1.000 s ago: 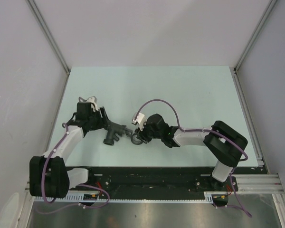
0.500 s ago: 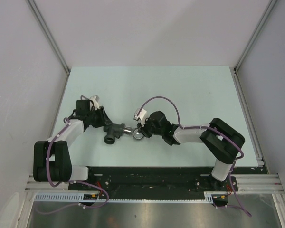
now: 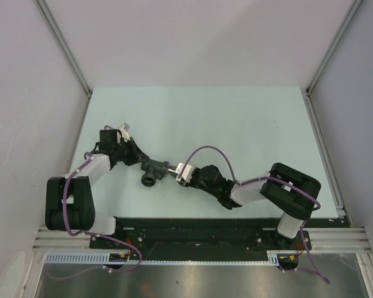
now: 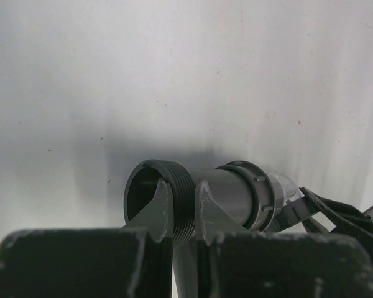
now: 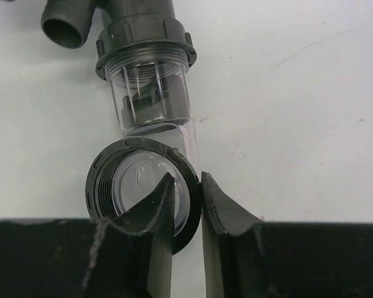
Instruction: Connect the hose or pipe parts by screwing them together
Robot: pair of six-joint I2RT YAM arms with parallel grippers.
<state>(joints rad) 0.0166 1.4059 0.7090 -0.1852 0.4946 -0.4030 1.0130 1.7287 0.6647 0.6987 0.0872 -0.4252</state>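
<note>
A dark grey T-shaped pipe fitting lies left of the table's centre, between my two grippers. My left gripper is shut on its threaded open end, with one finger inside the bore and one outside. A clear, light connector sticks out of the fitting's collar toward my right gripper. That gripper is shut on the wall of a thin dark ring nut, one finger inside it and one outside. The nut sits at the connector's near tip, and I cannot tell whether the two touch.
The pale green table is bordered by grey walls at the back and both sides. A black base rail runs along the near edge. A purple cable loops over my right wrist. The fitting's side port points toward the near edge.
My left gripper has closed onto the fitting's threaded end. My right arm has moved a little, bringing the ring nut up to the connector's tip, and its jaws have tightened on the nut.
</note>
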